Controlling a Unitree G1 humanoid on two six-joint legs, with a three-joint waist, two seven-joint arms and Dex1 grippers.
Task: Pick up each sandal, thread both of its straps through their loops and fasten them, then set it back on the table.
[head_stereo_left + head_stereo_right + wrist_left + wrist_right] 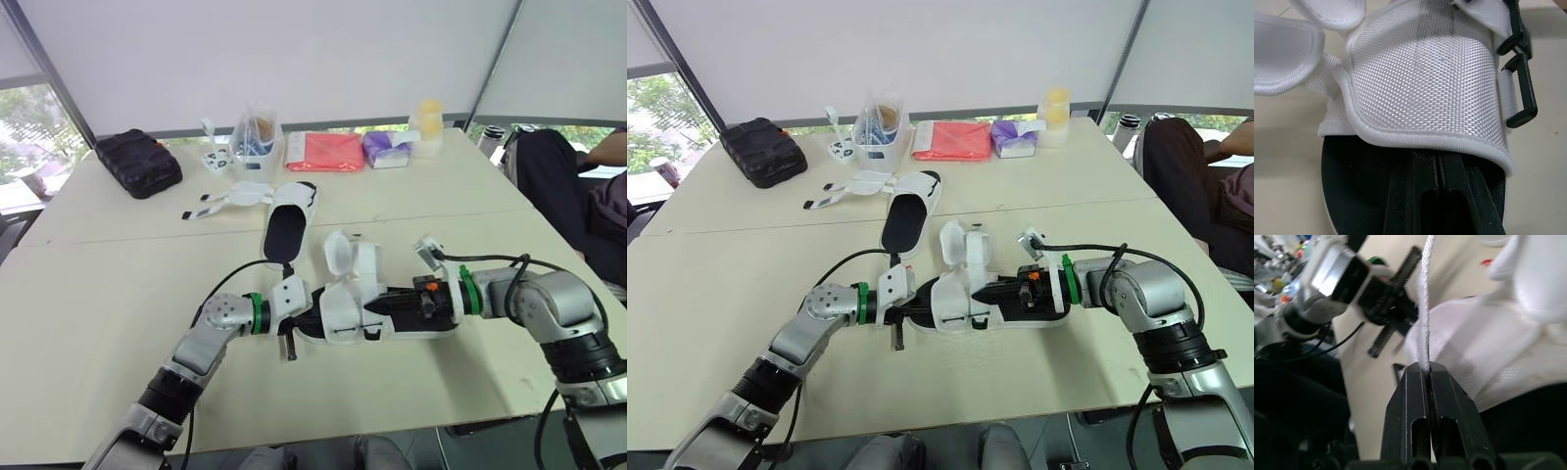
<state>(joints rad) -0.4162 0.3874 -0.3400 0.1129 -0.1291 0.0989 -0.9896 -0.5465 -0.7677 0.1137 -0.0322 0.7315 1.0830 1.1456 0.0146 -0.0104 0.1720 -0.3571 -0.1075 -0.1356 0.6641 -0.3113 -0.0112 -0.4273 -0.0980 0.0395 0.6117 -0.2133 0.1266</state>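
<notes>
As things stand, step in hand: first sandal, threading stage; I judge neither strap fastened, since the flaps stand open.
Near sandal [345, 305]: close to the table's [118, 323] front edge, about mid-width, between both claws; whether lifted or resting, I cannot tell.
Right claw [1428, 369]: clamped tight on the edge of a white strap [1425, 303].
Left claw [1437, 155]: closed, nothing seen between the tips, lying on the black footbed under the white upper.
Loops [1520, 93]: two, black, at the upper's side; a white strap's end reaches into one of them.
Next move: let go of the pinched strap at its loop and grip again, with the left claw bracing the sole.
Far sandal [290, 223]: mid-table, straps splayed open, not yet done.
Writing: none legible on either sandal or on the packets [325, 152] along the far edge.
</notes>
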